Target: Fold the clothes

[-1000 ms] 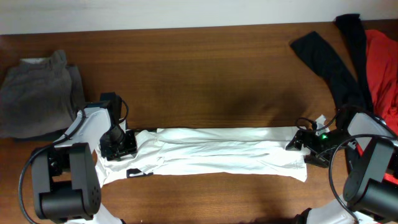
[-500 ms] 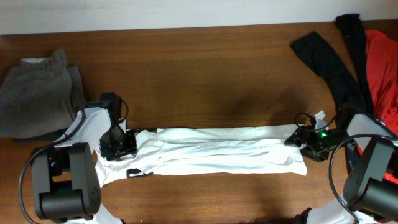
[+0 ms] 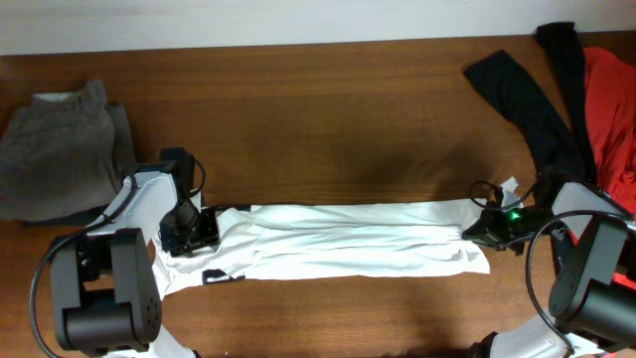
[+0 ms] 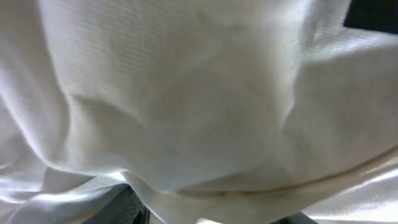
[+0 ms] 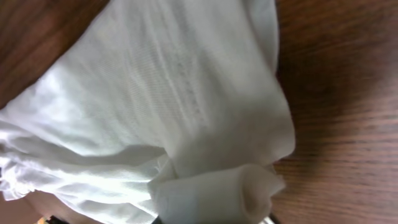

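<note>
The white T-shirt of the clothes lies folded into a long narrow strip across the front of the table. My left gripper is at its left end, and in the left wrist view white cloth fills the frame and hides the jaws. My right gripper is shut on the strip's right end. In the right wrist view a rolled fold of the shirt sits pinched at the bottom edge. A long black garment and an orange-red one lie at the back right.
A grey garment lies bunched at the far left. Bare brown tabletop stretches behind the strip. Both arm bases stand at the front corners, with the table's front edge close below the shirt.
My right gripper has closed onto the shirt's right end, bunching the hem into a small roll. The left arm and the rest of the shirt have not moved.
</note>
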Controlling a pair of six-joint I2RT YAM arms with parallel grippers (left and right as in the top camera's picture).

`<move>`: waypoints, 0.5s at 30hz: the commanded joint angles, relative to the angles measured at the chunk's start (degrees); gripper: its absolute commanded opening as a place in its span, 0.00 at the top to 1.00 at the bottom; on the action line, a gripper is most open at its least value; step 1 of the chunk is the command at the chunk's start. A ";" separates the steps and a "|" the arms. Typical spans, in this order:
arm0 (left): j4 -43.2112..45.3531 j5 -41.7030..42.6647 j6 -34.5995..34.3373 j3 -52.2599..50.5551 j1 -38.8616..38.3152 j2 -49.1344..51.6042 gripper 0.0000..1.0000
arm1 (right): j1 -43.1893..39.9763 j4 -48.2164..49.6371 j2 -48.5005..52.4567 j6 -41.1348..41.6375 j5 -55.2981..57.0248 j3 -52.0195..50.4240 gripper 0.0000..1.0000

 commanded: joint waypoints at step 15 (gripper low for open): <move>-7.72 3.89 -0.33 13.00 -0.13 -5.90 0.46 | 4.39 -22.38 -2.86 4.28 19.12 26.97 0.96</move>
